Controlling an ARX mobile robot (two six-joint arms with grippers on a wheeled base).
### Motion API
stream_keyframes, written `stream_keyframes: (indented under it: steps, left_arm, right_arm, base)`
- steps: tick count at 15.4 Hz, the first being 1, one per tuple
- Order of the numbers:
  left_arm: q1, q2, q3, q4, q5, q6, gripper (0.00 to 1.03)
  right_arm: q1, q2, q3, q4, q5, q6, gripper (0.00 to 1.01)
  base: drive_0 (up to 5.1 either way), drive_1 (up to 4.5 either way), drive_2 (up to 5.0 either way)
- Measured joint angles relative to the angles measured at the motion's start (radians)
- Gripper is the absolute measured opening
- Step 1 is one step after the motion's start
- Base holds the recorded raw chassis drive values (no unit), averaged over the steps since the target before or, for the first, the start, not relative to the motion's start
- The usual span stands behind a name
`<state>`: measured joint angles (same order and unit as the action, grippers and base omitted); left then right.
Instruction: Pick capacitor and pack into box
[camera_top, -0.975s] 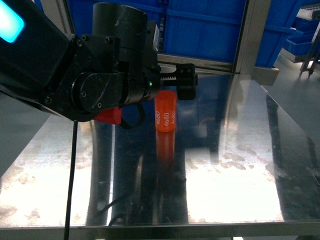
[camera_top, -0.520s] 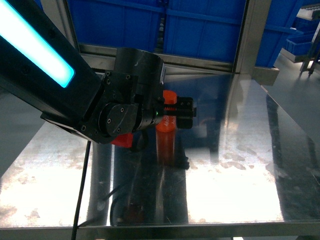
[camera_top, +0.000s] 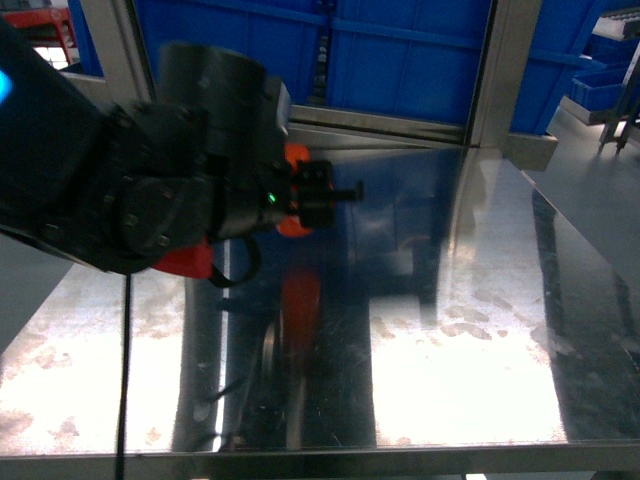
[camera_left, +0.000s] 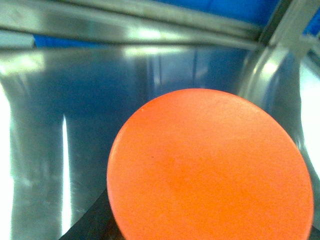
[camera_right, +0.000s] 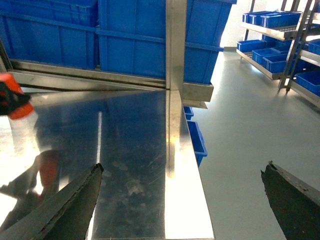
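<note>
An orange cylindrical capacitor (camera_top: 293, 157) hangs above the steel table (camera_top: 470, 340), and my left gripper (camera_top: 316, 196) is shut on it at left of centre in the head view. Its round orange end (camera_left: 210, 165) fills the lower right of the left wrist view. The right wrist view catches it at the far left edge (camera_right: 12, 96). My right gripper (camera_right: 182, 200) is open and holds nothing, hanging over the table's right edge; it does not show in the head view. The box is out of view.
Large blue bins (camera_top: 400, 50) stand behind a steel rail and upright post (camera_top: 495, 70) at the table's back. Right of the table the floor drops away (camera_right: 250, 150), with a blue bin under the edge (camera_right: 196, 142) and shelves of blue bins (camera_right: 280, 50) beyond.
The left gripper closed round the capacitor where it stood on the table. It has since lifted it and carried it up and to the left; only the orange reflection remains on the steel.
</note>
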<state>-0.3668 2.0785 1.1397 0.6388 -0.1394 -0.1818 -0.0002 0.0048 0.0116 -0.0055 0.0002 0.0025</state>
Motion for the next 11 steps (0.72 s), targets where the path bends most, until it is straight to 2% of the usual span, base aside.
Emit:
stream_keyframes:
  steps: [3, 4, 5, 7, 9, 10, 11]
  left_arm:
    - [0.085, -0.353, -0.311, 0.212, -0.013, 0.063, 0.45]
    - [0.103, -0.424, -0.378, 0.222, 0.003, 0.063, 0.45]
    - [0.190, -0.762, -0.638, 0.147, 0.093, 0.058, 0.45]
    - [0.240, -1.046, -0.752, 0.038, 0.143, 0.061, 0.45]
    - [0.252, -1.218, -0.795, -0.064, 0.192, 0.066, 0.45]
    - [0.249, -1.252, -0.795, -0.070, 0.187, 0.072, 0.45]
    - [0.232, -1.292, -0.787, -0.166, 0.081, 0.117, 0.45]
  right_arm:
    - [0.000, 0.000, 0.000, 0.000, 0.000, 0.000, 0.98]
    - [0.000, 0.000, 0.000, 0.001, 0.000, 0.000, 0.98]
    - [0.000, 0.000, 0.000, 0.001, 0.000, 0.000, 0.98]
    - [0.000, 0.000, 0.000, 0.000, 0.000, 0.000, 0.98]
    - [0.000, 0.000, 0.000, 0.000, 0.000, 0.000, 0.98]
    - [0.000, 0.000, 0.000, 0.000, 0.000, 0.000, 0.98]
    - [0.000, 0.000, 0.000, 0.001, 0.000, 0.000, 0.98]
  base:
    - [0.0, 0.00, 0.0]
    - [0.0, 0.00, 0.0]
    - [0.0, 0.00, 0.0]
    - [0.0, 0.00, 0.0]
    - [0.0, 0.00, 0.0]
    - [0.0, 0.00, 0.0]
    - [0.0, 0.00, 0.0]
